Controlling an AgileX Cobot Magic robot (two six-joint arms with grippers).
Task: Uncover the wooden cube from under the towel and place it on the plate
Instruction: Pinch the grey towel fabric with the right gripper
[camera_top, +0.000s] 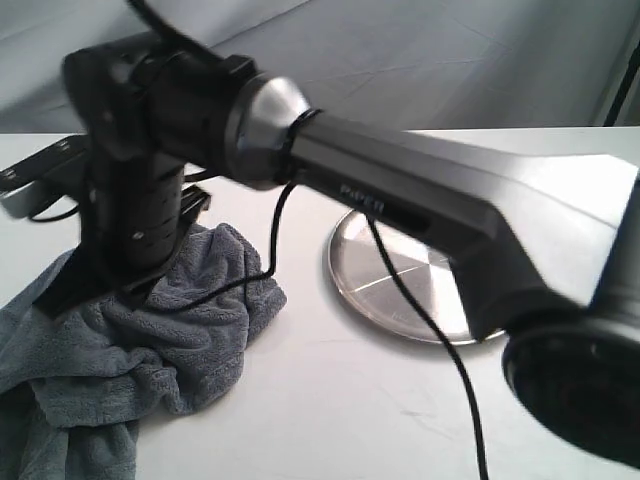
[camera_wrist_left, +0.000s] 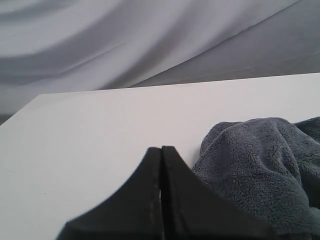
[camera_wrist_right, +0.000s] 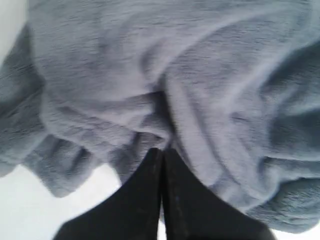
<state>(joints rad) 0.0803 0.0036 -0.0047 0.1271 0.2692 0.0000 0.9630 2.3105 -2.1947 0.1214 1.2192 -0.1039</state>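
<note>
The dark grey towel lies bunched on the white table at the left, and the left wrist view catches its edge. My right arm reaches across the middle. Its gripper is in the air above the towel, its jaws shut on nothing. My left gripper is shut with nothing in it, over bare table beside the towel. The silver plate sits right of the towel, partly behind the right arm. The wooden cube is hidden.
A black cable hangs from the right arm across the plate and the table's front. Dark gear sits at the back left. A grey cloth backdrop rises behind the table's far edge.
</note>
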